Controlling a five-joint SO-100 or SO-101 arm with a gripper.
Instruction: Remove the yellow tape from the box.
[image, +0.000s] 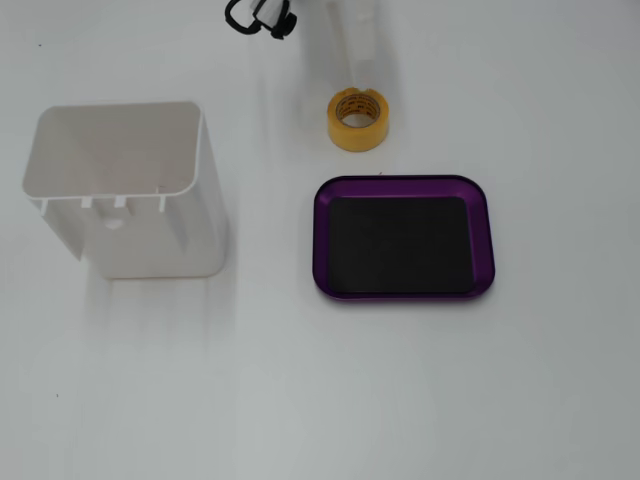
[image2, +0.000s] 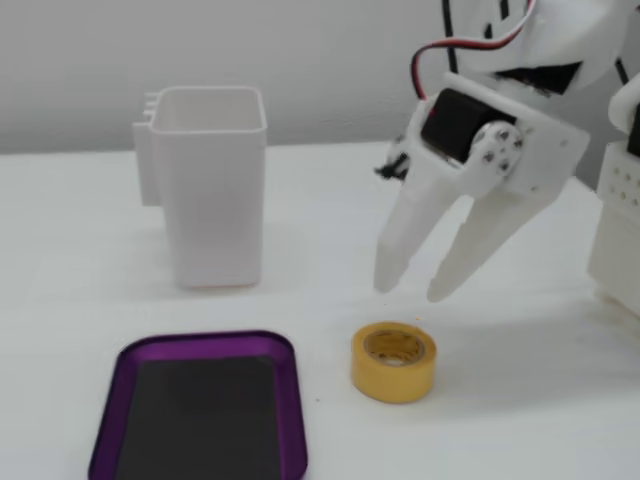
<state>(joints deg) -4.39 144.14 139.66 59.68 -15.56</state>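
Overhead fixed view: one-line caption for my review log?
Yellow tape lies flat on the table beside the empty purple box; white bin stands apart.

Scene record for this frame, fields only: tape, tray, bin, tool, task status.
tape: yellow tape flat on the table, outside the box, hole up
tray: purple box empty, black inner surface bare
bin: white bin upright, apart from the tape and box
tool: tool open, above the tape, holding nothing, not touching it
task status: tape is out of the box
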